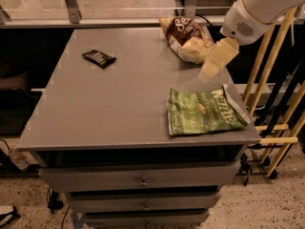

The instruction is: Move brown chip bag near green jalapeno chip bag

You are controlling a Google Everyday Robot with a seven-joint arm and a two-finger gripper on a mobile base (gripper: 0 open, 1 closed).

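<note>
The brown chip bag (187, 36), dark brown and pale tan, lies at the far right of the grey table (109, 104). The green jalapeno chip bag (205, 111) lies flat near the front right corner, apart from the brown bag. My white arm (259, 8) reaches in from the upper right. The cream gripper (210, 69) hangs above the table between the two bags, just right of the brown bag's near end and above the green bag's far edge. It holds nothing that I can see.
A small black rectangular object (98, 58) lies at the far left of the table. Drawers (143, 181) sit under the tabletop. A wooden rack (281, 128) stands close to the table's right side. A glass railing (71, 4) runs behind.
</note>
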